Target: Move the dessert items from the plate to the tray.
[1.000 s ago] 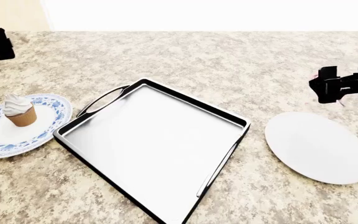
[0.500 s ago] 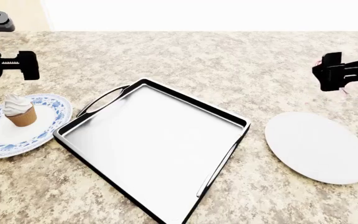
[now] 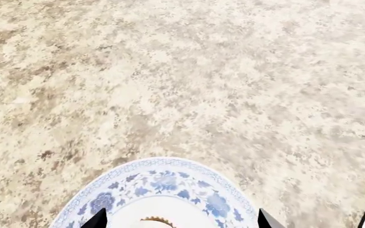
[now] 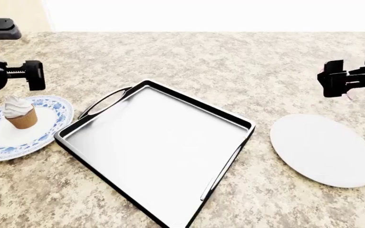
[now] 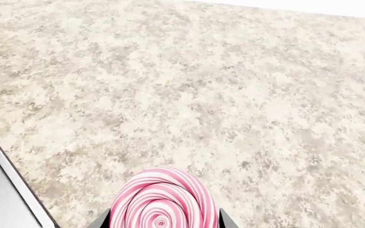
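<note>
Head overlooks counter (image 4: pixel 189 52) (wrists close, downward).

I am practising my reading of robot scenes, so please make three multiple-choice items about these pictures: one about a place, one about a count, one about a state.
1. Where does the cupcake stand?
A. on the blue-patterned plate
B. inside the tray
C. on the plain white plate

2. How many round plates lie on the counter?
A. one
B. two
C. three

3. What is the state of the right gripper?
A. open and empty
B. shut on the cupcake
C. shut on the lollipop

Answers:
1 A: the head view shows it on the patterned plate, beside the tray.
2 B: one patterned plate and one plain white plate.
3 C: the right wrist view shows the pink spiral between the fingertips.
</note>
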Available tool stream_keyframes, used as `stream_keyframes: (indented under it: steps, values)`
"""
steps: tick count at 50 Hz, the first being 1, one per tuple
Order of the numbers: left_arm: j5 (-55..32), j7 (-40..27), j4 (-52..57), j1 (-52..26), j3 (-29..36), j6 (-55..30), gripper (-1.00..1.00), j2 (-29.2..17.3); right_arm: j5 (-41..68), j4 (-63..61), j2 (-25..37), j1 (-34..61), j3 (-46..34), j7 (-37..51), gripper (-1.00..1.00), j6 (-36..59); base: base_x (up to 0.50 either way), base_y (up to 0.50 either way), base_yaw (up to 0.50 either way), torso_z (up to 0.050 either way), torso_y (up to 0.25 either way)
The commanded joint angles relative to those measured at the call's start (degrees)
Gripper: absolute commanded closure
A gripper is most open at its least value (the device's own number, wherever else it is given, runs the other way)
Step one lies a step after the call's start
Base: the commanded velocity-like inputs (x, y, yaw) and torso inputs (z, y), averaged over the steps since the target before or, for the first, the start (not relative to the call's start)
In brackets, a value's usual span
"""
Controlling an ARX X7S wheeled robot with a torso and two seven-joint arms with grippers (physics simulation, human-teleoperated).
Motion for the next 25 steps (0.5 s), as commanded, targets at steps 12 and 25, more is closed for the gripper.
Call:
stream_keyframes:
  steps: [12, 25]
  values:
    - [-0.10, -1.25, 0.00, 0.32, -2.13, -7.67, -1.00, 0.00, -1.70, 2.50, -0.81, -0.46, -2.41, -1.57, 1.00, -2.77, 0.00, 0.00, 0.00, 0.000, 0.000]
    - [-0.08, -3.60, 0.00, 1.01, -1.26, -5.28, -1.00, 0.28, -1.19, 2.00, -0.36, -0.75, -2.16, -1.21, 1.00, -2.64, 0.00, 0.00, 0.00, 0.000, 0.000]
